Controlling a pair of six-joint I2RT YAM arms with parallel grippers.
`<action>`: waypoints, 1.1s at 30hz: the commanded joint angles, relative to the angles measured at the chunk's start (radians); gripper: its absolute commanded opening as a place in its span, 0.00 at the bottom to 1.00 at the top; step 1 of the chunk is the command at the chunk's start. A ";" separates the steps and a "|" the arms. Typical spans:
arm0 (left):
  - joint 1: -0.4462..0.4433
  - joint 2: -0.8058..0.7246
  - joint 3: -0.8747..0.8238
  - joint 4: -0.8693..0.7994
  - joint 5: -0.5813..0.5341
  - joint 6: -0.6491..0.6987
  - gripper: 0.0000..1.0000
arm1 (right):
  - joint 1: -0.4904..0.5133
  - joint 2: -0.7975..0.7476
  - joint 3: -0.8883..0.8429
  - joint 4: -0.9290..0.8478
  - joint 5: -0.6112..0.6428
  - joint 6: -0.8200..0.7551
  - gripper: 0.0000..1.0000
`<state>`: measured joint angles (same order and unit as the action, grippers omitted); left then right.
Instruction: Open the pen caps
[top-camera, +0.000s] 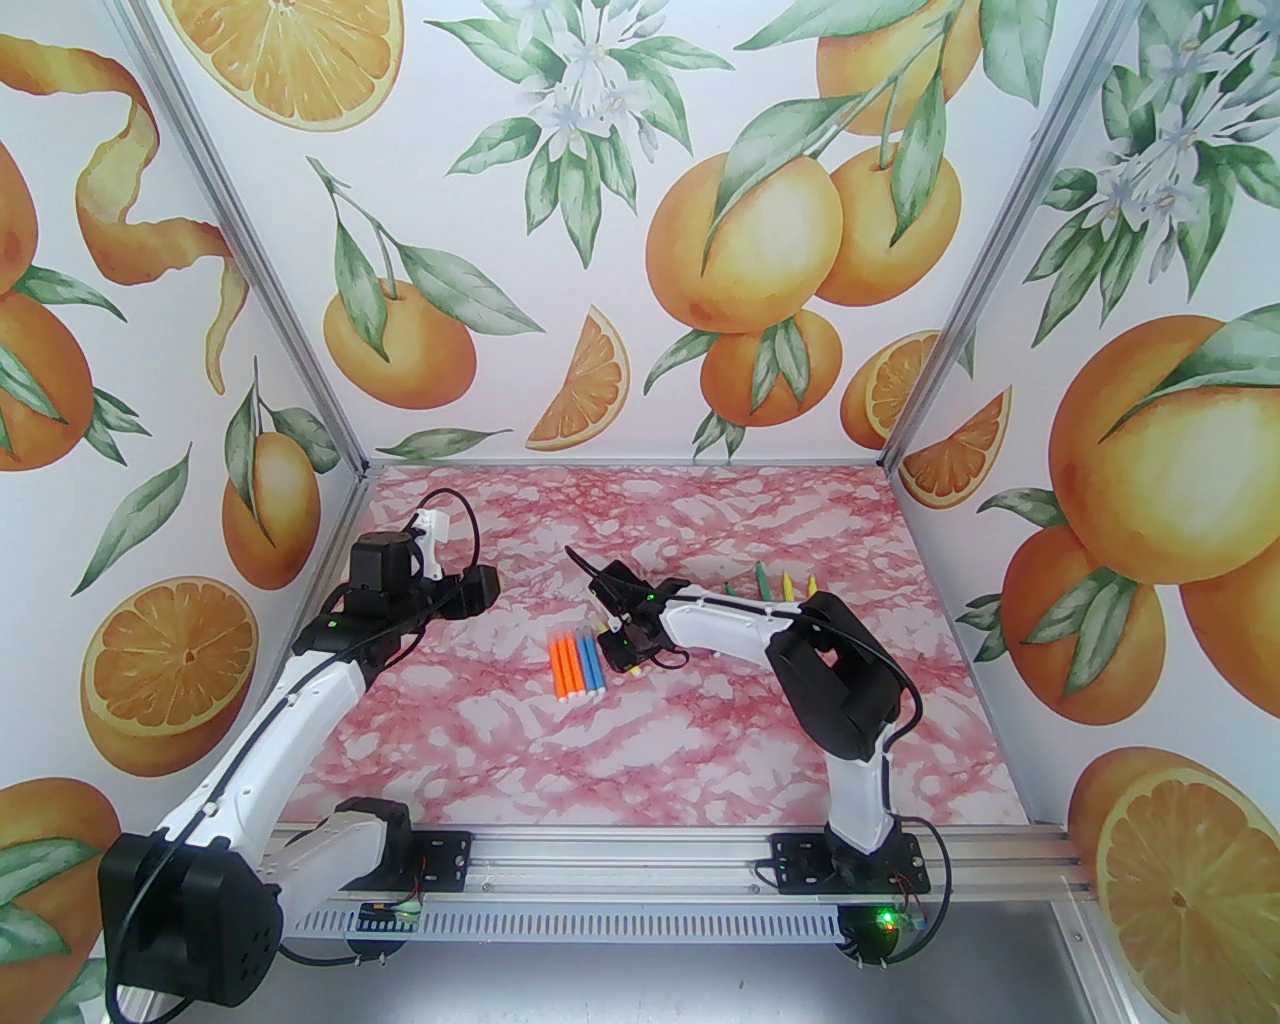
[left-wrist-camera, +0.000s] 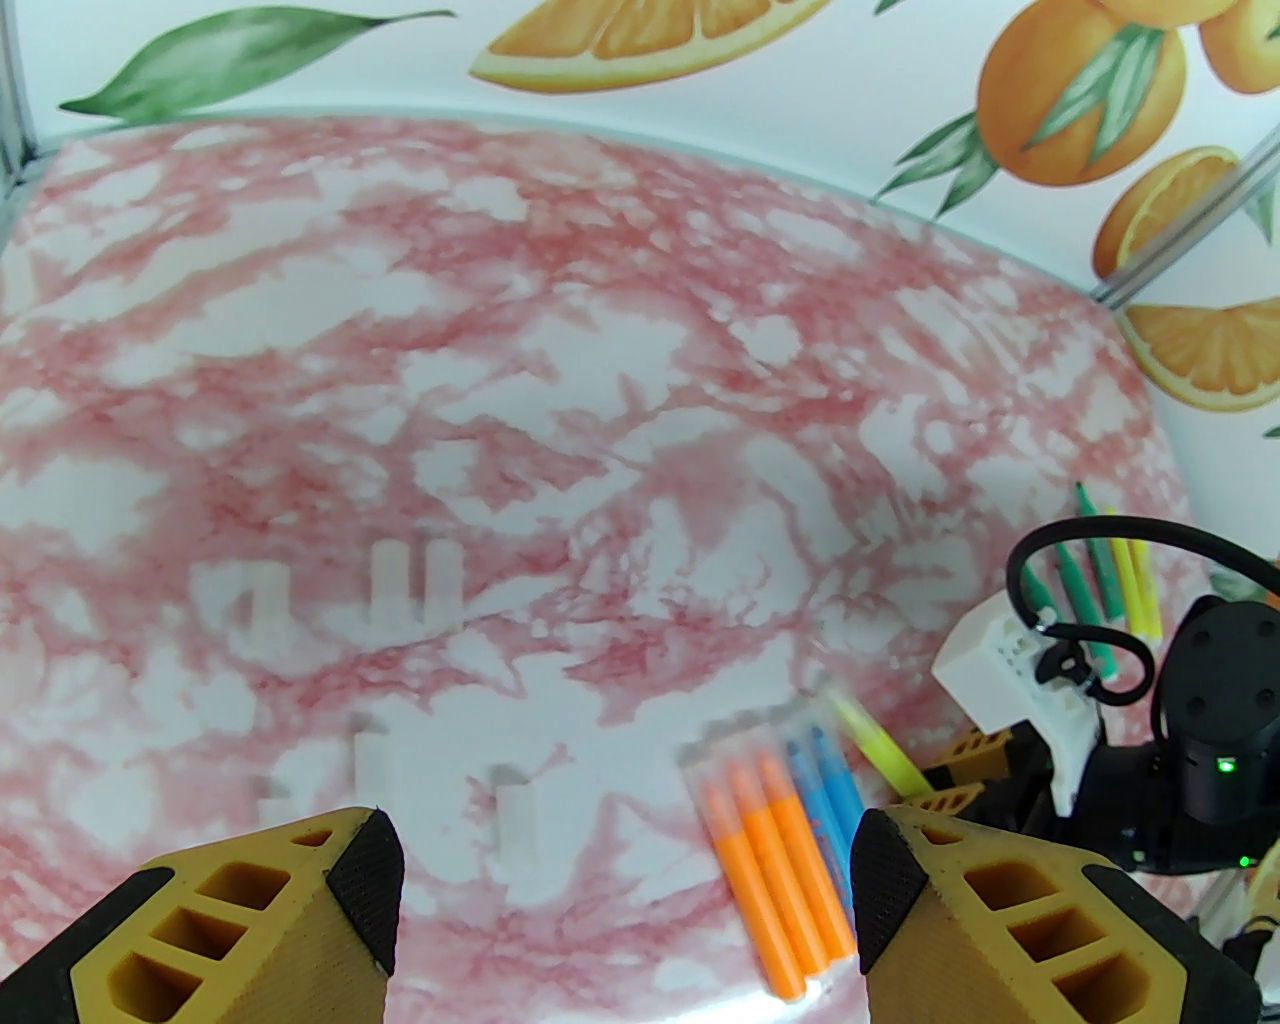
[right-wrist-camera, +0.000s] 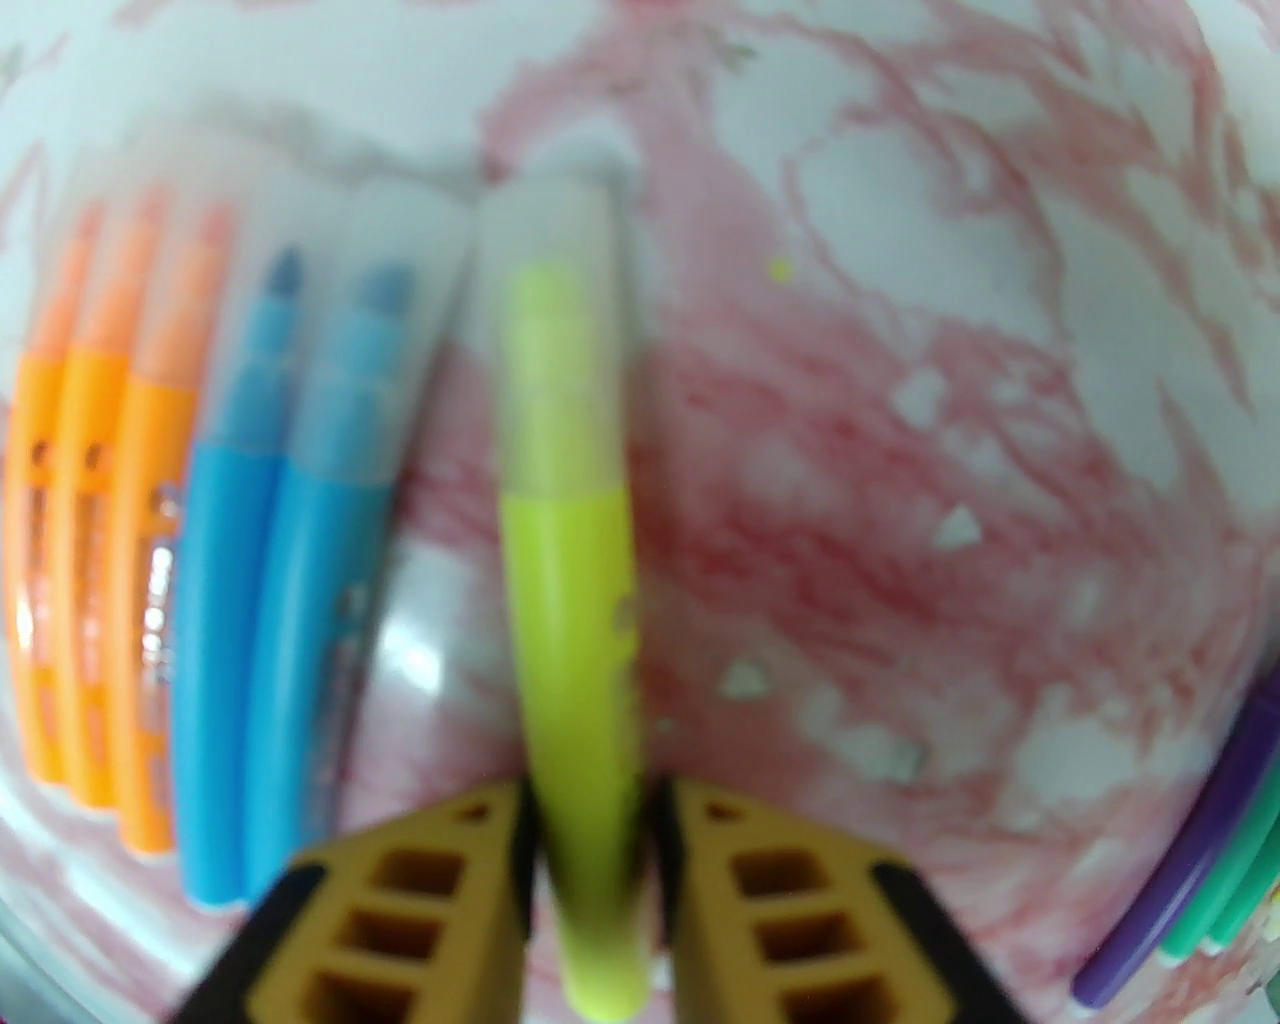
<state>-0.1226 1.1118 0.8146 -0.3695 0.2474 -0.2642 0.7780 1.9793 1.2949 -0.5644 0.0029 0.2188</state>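
clamped with the right gripper (right-wrist-camera: 590, 800) on the rear barrel of a yellow marker (right-wrist-camera: 570, 620), pressed tight from both sides, capped end pointing away and free. cannot tell whether lifted off or resting on the pink marbled table (top-camera: 700, 760). waiting with the left gripper (left-wrist-camera: 625, 900) spread wide and empty, hovering near the row of three orange markers (top-camera: 562, 665) and two blue markers (top-camera: 592, 660), just beside the held one. farther off, past the right arm, a bunch of green and yellow markers (top-camera: 775, 582). judged by looks: very light, thin, stiff plastic, smooth enough to twist or slide in a pinch. as for the cap (right-wrist-camera: 555, 350): frosted, colourless, the pen showing through, probably a snug friction fit, hollow, apt to skate away if nipped at the narrow tip. best taken across its wide end, just beyond the seam with the barrel, then pulled straight along the axis, no bending, with the rear hold kept firm.
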 joint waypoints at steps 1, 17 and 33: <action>0.006 0.020 -0.023 0.060 0.048 -0.033 0.78 | -0.012 0.021 -0.010 -0.068 0.055 -0.009 0.15; -0.016 0.139 -0.059 0.290 0.309 -0.217 0.75 | -0.147 -0.322 -0.205 0.186 -0.375 -0.010 0.00; -0.194 0.296 0.011 0.495 0.433 -0.395 0.55 | -0.149 -0.397 -0.246 0.341 -0.556 0.014 0.00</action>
<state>-0.3092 1.3895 0.7818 0.0532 0.6415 -0.6174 0.6315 1.6245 1.0611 -0.2840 -0.4995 0.2249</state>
